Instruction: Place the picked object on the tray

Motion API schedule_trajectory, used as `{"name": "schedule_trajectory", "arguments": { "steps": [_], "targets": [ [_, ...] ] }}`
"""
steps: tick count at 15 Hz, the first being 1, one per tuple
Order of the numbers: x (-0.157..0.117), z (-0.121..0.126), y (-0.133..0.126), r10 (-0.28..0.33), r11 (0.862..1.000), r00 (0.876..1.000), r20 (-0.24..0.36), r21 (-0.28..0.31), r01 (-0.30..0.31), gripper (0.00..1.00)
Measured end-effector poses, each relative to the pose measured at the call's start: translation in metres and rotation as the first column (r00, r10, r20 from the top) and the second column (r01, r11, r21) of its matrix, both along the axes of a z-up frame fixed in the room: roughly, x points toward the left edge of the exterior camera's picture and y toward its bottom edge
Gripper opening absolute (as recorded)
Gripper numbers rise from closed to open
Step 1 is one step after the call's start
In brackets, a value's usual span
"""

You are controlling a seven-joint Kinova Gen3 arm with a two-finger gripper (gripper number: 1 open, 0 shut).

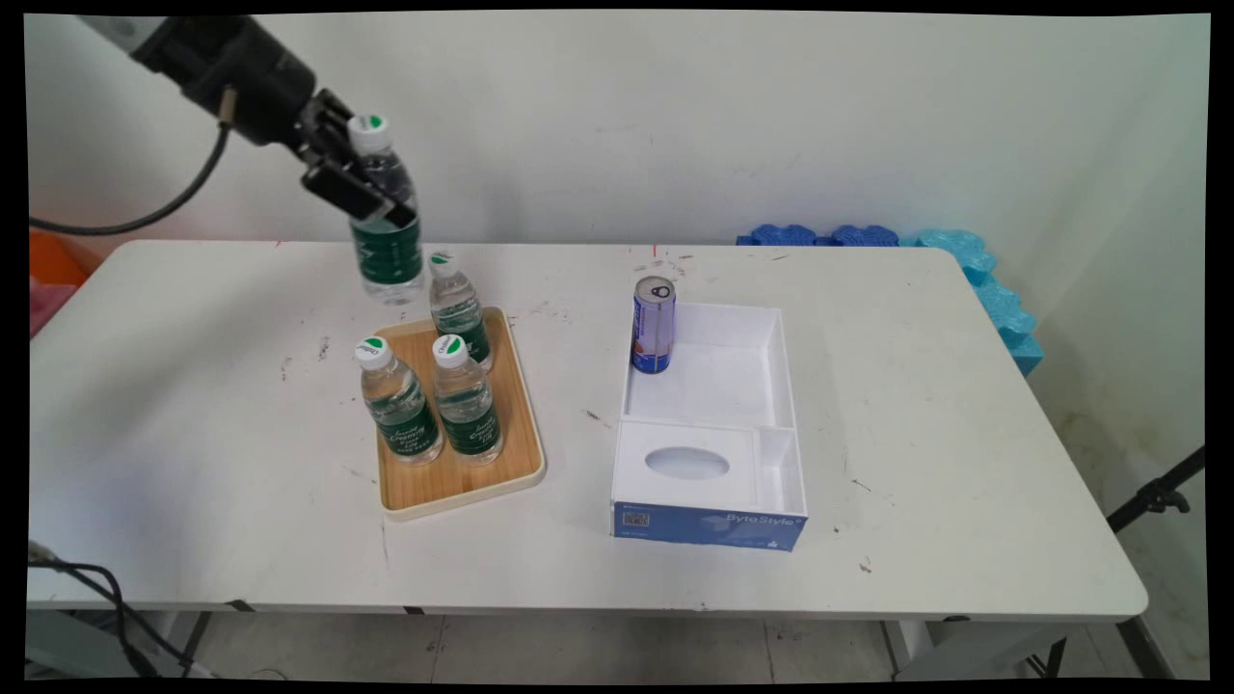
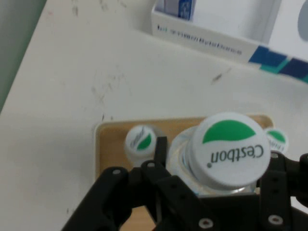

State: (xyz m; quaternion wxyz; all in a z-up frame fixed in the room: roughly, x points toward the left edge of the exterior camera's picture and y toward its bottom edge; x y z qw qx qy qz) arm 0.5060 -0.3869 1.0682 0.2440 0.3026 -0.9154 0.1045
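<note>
My black gripper (image 1: 371, 188) is shut on a clear water bottle (image 1: 386, 231) with a green label and a white and green cap, and holds it in the air above the far end of a wooden tray (image 1: 463, 482). In the hand view the held bottle's cap (image 2: 228, 156) sits between the fingers, with the tray (image 2: 110, 144) below. Three like bottles stand on the tray: one at the back (image 1: 460, 313) and two in front (image 1: 397, 403) (image 1: 467, 403).
A white divided box (image 1: 783, 386) with a blue front stands right of the tray, with a blue drink can (image 1: 654, 326) in its far left corner and an oval-holed insert (image 1: 686, 463) at the front. Blue foam pieces (image 1: 983, 280) lie at the far right edge.
</note>
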Motion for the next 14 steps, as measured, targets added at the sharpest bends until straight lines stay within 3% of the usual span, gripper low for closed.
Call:
{"name": "schedule_trajectory", "arguments": {
  "steps": [7, 14],
  "targets": [
    [0.037, -0.036, 0.007, 0.026, 1.000, 1.000, 0.005, -0.004, -0.026, 0.00],
    [0.046, -0.094, 0.004, 0.051, 0.998, 0.999, -0.008, -0.028, -0.051, 0.00]
  ]
}}
